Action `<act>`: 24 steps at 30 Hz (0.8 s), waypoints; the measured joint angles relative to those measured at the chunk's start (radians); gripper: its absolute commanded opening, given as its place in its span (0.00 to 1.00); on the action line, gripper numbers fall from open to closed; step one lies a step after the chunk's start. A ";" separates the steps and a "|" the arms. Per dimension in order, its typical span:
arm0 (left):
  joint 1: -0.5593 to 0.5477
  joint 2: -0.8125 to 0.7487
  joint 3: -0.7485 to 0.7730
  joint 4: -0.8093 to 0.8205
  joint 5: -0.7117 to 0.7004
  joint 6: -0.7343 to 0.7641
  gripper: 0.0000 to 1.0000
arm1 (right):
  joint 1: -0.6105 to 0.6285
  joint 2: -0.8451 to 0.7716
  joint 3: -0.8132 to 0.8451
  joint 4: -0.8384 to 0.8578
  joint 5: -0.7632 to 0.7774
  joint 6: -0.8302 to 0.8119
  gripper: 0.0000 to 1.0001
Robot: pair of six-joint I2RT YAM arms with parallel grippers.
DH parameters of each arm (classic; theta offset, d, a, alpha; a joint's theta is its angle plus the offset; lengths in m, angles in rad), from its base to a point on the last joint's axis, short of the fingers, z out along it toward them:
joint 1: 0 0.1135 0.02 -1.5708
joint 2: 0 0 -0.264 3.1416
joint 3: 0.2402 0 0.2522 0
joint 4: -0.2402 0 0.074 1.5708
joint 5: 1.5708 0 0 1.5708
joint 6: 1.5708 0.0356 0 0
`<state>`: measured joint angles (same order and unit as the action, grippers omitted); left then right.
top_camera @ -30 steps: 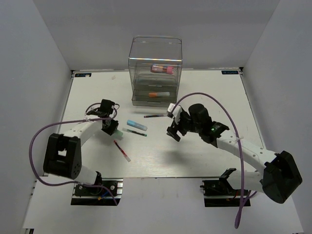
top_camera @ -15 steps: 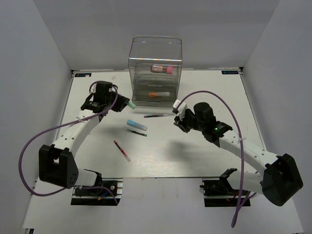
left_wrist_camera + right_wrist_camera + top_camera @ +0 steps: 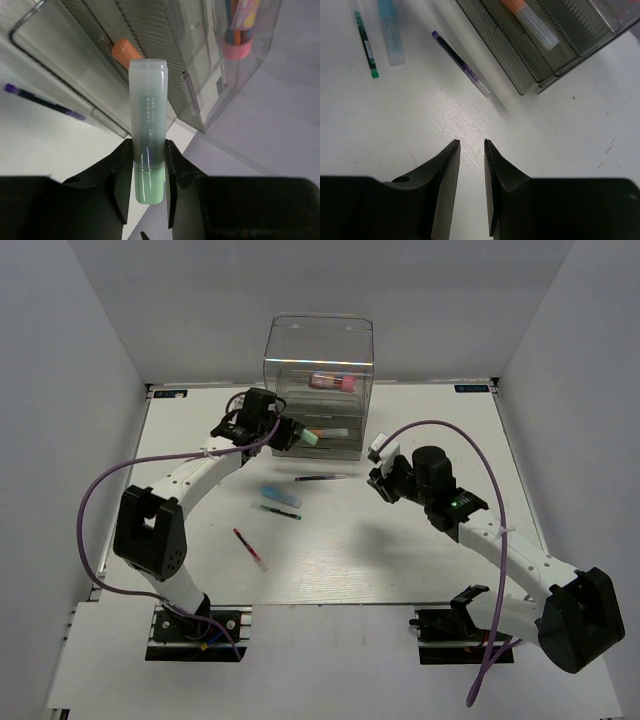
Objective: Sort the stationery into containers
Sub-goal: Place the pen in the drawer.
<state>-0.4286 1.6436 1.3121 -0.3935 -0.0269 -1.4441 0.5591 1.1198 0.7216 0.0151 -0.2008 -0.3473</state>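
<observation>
My left gripper (image 3: 148, 143) is shut on a pale green marker (image 3: 148, 120), held just in front of the clear drawer box (image 3: 318, 350), with the marker's tip (image 3: 309, 438) at the lower drawers. An orange-grey marker (image 3: 125, 50) lies in a lower drawer and a pink tube (image 3: 333, 382) in an upper one. My right gripper (image 3: 472, 142) hovers over bare table right of the box, jaws a narrow gap apart with nothing between them. A thin purple pen (image 3: 461, 64) lies ahead of it.
On the table lie a light blue marker (image 3: 281, 496), a thin dark pen with a green end (image 3: 275, 510) and a red-white pen (image 3: 250, 549). Grey walls close in the left, right and back edges of the table (image 3: 440, 430).
My left arm has carried the green marker from the table's left side up to the front of the drawer box. My right gripper has drawn back to the right and narrowed its jaws.
</observation>
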 measured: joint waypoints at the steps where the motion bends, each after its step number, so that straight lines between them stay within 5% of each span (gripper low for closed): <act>1: -0.006 0.016 0.014 0.001 -0.010 -0.013 0.05 | -0.005 -0.004 0.000 0.003 0.001 0.000 0.32; 10: -0.029 0.133 0.080 -0.003 -0.126 -0.119 0.16 | -0.045 -0.021 0.000 0.011 0.007 0.003 0.32; 16: -0.042 0.190 0.138 -0.029 -0.159 -0.155 0.54 | -0.068 -0.026 -0.013 0.013 0.003 0.006 0.37; 24: -0.054 0.187 0.151 -0.024 -0.166 -0.160 0.64 | -0.080 -0.026 -0.016 0.013 -0.043 0.005 0.54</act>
<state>-0.4824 1.8301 1.4631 -0.4175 -0.1925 -1.6043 0.4789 1.0939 0.7055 0.0277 -0.2443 -0.3420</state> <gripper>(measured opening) 0.635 0.493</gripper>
